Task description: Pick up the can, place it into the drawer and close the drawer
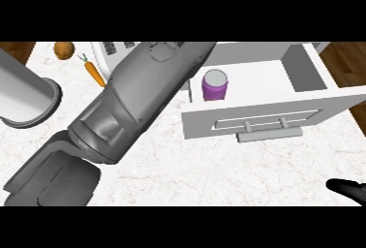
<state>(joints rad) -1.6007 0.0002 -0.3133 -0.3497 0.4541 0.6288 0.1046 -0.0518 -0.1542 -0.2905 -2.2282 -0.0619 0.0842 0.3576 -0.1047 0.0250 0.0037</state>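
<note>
The can [216,85] was in the drawer [307,72]. It stood upright on the drawer's white floor, purple body and pale lid, tucked into the front left corner close behind the front panel. The drawer itself was pulled wide open over the counter [214,169], with its grey bar handle [268,125] facing me.

My left forearm [136,97] ran big and grey across the middle, from the lower left up to the top of the view. Its far end passed just left of the drawer's corner. My left hand lay beyond what I could see, so I could not tell whether it was released or clenched. Nothing of it showed on the can.

My right hand [349,189] was only a black sliver at the lower right edge, well apart from the drawer front. With so little of it in sight, I could not tell whether it was released or clenched either.

Over on the left of the counter, a carrot [95,71] lay at a slant just beside my forearm. A potato [64,49] sat a little beyond it near the top edge. A tall grey canister [28,97] stood at the far left, well apart from the drawer.
</note>
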